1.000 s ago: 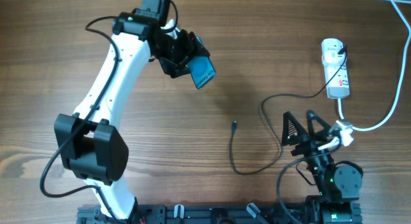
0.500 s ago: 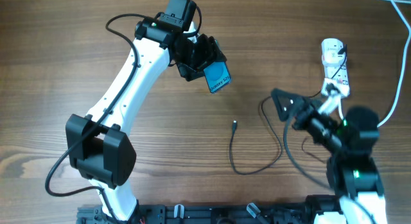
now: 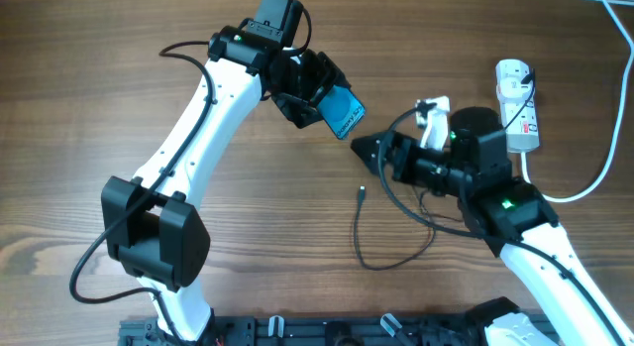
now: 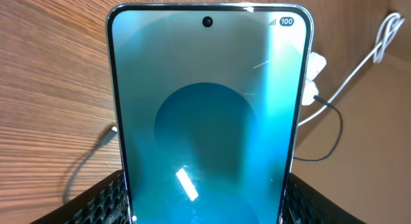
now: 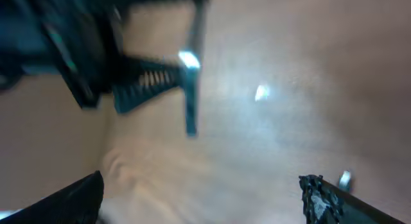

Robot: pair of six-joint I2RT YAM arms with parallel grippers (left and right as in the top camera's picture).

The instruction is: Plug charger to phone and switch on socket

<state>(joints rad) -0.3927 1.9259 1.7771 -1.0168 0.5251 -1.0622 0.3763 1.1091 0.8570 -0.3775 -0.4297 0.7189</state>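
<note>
**Phone** (image 4: pixel 205 115): turquoise-blue screen with a darker central disc, 1 punch-hole camera, "100" in the top corner and a silvery rim. It is held tilted above the worktop (image 3: pixel 79 108), clamped between the left fingers (image 4: pixel 103 201). The right fingers (image 5: pixel 327 198) are spread apart, near the charger (image 3: pixel 359 232) tip. The socket (image 3: pixel 518 103) lies at the far right.

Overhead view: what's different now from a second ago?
The right gripper swung from the table's near edge up and left, toward the middle, ending close to the phone. The left gripper, gripping the phone throughout, carried it rightward. The charger tip and the socket lay unmoved.
</note>
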